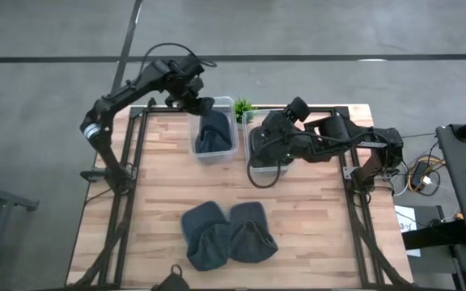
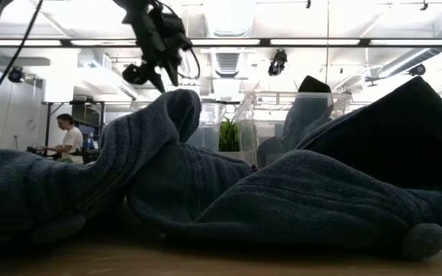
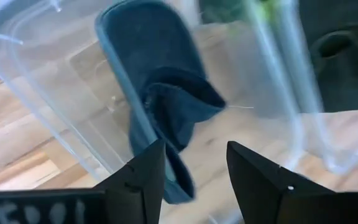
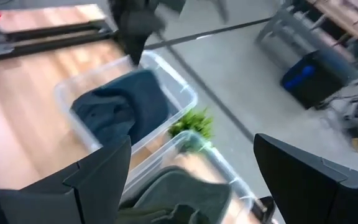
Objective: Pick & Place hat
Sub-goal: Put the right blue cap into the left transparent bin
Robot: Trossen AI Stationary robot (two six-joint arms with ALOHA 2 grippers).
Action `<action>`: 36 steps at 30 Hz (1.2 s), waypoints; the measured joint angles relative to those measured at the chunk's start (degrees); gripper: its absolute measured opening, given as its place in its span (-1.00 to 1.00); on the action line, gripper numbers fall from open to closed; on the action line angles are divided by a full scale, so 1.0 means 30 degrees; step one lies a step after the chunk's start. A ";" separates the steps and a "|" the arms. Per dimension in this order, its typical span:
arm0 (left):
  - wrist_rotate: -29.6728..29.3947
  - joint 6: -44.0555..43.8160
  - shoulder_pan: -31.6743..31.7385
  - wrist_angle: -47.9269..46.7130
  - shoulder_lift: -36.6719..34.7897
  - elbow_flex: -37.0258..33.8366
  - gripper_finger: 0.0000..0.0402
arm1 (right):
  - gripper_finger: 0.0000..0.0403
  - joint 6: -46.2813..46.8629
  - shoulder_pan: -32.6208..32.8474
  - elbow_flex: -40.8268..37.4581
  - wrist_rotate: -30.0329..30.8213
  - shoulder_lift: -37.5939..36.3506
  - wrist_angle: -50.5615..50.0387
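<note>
A dark blue hat (image 1: pixel 213 131) lies in a clear plastic bin (image 1: pixel 231 149) at the table's far side, slumped on the bin's floor (image 3: pixel 160 106). My left gripper (image 1: pixel 203 105) (image 3: pixel 194 149) hovers open over the bin's far rim, above the hat. My right gripper (image 1: pixel 259 145) (image 4: pixel 192 142) is open above a second clear bin (image 4: pixel 229 180), which holds a dark grey hat (image 4: pixel 179 193). Two more dark blue hats (image 1: pixel 205 234) (image 1: pixel 253 233) lie side by side on the wood near the near edge and fill the low view (image 2: pixel 282 192).
A small green plant (image 1: pixel 243 106) stands between the two bins at the far edge. A dark object (image 1: pixel 171 281) sits at the near edge. Bare wood lies between the bins and the two hats. A person (image 2: pixel 69 138) stands in the room behind.
</note>
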 joint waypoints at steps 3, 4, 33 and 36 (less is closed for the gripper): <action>0.0952 -0.0109 -0.0029 -0.0052 -0.0910 -0.0008 -0.19 | 0.66 0.0096 -0.0074 -0.0394 -0.1169 0.0000 -0.0031; 0.1079 -0.0103 -0.0069 -0.0151 -0.1170 -0.0029 -0.19 | 0.66 0.0305 -0.0087 -0.0559 -0.1657 0.0000 -0.0127; 0.1280 0.1285 -0.0729 0.0323 -0.8356 -0.0067 -0.19 | 0.63 1.4960 0.2414 -1.0041 -1.6799 -0.0257 0.2171; 0.1338 0.1217 -0.0729 0.0477 -0.8497 -0.0075 -0.19 | 0.63 1.6101 0.2743 -1.1370 -1.6877 -0.0275 0.3322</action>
